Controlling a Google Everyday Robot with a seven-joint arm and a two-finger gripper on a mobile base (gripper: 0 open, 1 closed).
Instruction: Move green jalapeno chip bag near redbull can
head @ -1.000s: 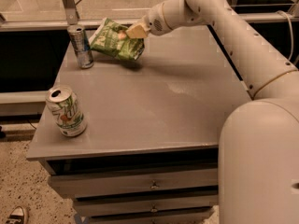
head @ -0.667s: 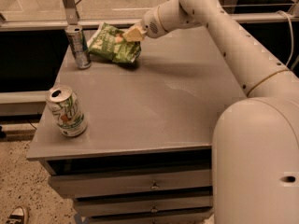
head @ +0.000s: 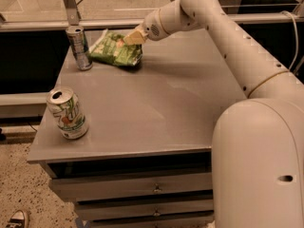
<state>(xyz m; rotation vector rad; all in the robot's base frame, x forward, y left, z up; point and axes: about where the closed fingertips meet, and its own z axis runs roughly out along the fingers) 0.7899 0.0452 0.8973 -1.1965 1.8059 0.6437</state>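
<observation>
The green jalapeno chip bag (head: 115, 52) lies on the far left part of the grey table (head: 156, 108), just right of the redbull can (head: 79, 47), with its left corner touching the can. The can is slim, silver and blue, and stands upright near the table's far left corner. My gripper (head: 134, 36) reaches in from the right at the end of the white arm (head: 213, 27). It is opening at the bag's upper right edge, and the bag's lower side rests on the table.
A wider white can with green markings (head: 68, 113) stands upright near the table's front left corner. Drawers (head: 142, 189) sit under the table top. A metal rail and post (head: 70, 6) run behind the table. The robot's white body (head: 261, 165) fills the lower right.
The gripper has carried the bag a little left and lowered it, from a raised tilt to resting on the table beside the redbull can. The redbull can has been nudged slightly left; the wider can has not moved.
</observation>
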